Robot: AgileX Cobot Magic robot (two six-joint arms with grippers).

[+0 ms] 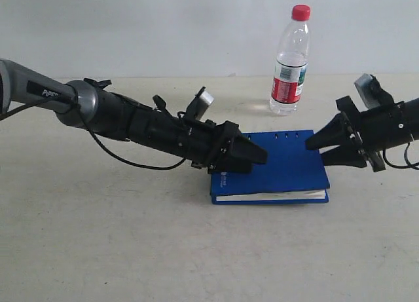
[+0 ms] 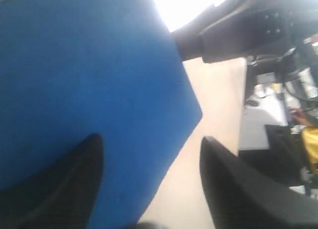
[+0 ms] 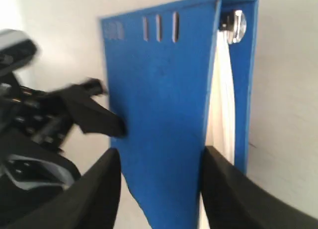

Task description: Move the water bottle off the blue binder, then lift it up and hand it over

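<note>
We see the water bottle (image 1: 290, 59) upright on the counter (image 1: 98, 249) just behind the blue binder (image 1: 288, 164), while our left jaws and right jaws gape empty at the binder's opposite sides, the right straddling its edge.

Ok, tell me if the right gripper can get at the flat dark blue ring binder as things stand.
Probably yes. The right gripper is open at the blue binder, whose edge lies between its fingers in the wrist view. The left gripper sits over the opposite side, not between them.

Pale table (image 1: 98, 249) carries blue binder (image 1: 288, 163) and upright water bottle (image 1: 289, 73).
</note>
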